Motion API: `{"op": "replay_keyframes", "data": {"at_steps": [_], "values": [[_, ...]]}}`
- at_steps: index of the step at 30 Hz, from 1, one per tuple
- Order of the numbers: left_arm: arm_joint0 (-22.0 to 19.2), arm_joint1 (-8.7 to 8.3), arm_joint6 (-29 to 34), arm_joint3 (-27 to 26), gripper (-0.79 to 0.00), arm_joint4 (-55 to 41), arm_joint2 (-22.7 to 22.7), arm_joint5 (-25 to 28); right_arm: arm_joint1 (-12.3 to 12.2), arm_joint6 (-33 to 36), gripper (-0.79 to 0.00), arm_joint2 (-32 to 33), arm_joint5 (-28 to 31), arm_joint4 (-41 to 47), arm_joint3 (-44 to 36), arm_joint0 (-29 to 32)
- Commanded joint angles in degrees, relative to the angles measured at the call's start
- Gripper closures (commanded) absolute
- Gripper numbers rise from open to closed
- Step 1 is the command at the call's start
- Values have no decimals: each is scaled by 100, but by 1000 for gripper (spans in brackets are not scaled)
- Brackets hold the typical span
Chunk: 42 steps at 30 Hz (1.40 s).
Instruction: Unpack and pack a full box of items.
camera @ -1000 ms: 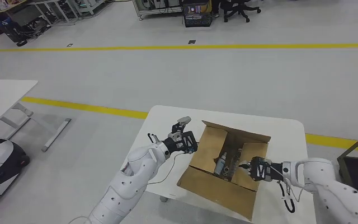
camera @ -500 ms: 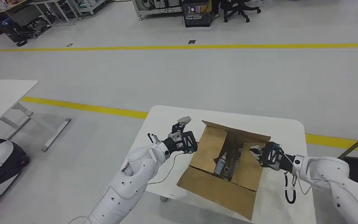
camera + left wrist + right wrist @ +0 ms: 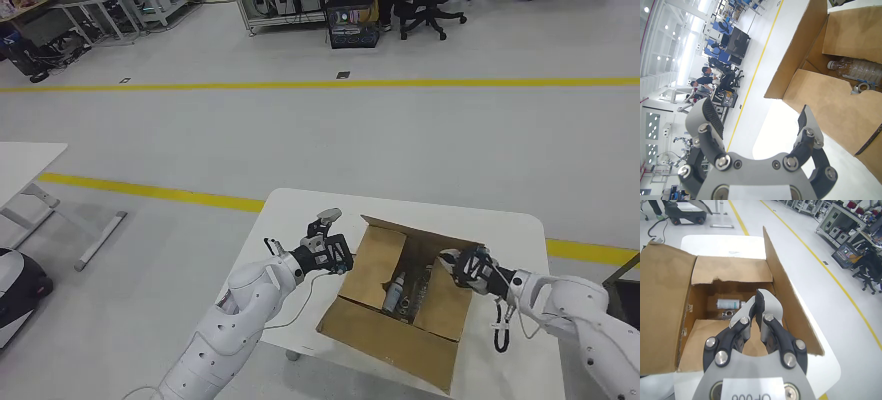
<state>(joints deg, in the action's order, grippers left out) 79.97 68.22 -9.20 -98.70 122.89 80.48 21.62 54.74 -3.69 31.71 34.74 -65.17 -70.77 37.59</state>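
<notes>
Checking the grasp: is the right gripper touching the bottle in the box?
Apart. The top view shows a plain gap between the right gripper and the bottle.

Seen from above the arms, the top camera looks down on the white desk (image 3: 290, 215) and out over the hall floor (image 3: 300, 130). Each wrist camera sits close behind its tool: the left tool (image 3: 756, 113) faces along the box (image 3: 829, 113), and the right tool (image 3: 757, 298) points into it. All three views share the open box.

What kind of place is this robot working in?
Likely a robotics lab or factory-style workshop: a wide grey floor with yellow lane lines, benches loaded with electronics, and office chairs.
</notes>
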Motion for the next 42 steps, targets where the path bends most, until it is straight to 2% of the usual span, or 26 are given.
{"op": "replay_keyframes", "data": {"at_steps": [1,10,13,23,33,42], "values": [[0,0,0,0,-785,0,0,0,162,36,0,-100,-293,23,169,-120],[0,0,0,0,-785,0,0,0,978,-95,0,-452,-964,520,1651,-702],[0,0,0,0,-785,0,0,0,1222,-247,0,-487,-924,850,2172,-811],[0,0,0,0,-785,0,0,0,2003,-118,0,-613,-937,1548,3781,-1087],[0,0,0,0,-785,0,0,0,2512,279,0,-605,-735,1894,4721,-1265],[0,0,0,0,-785,0,0,0,2808,597,0,-562,-445,2000,5233,-1402]]}}
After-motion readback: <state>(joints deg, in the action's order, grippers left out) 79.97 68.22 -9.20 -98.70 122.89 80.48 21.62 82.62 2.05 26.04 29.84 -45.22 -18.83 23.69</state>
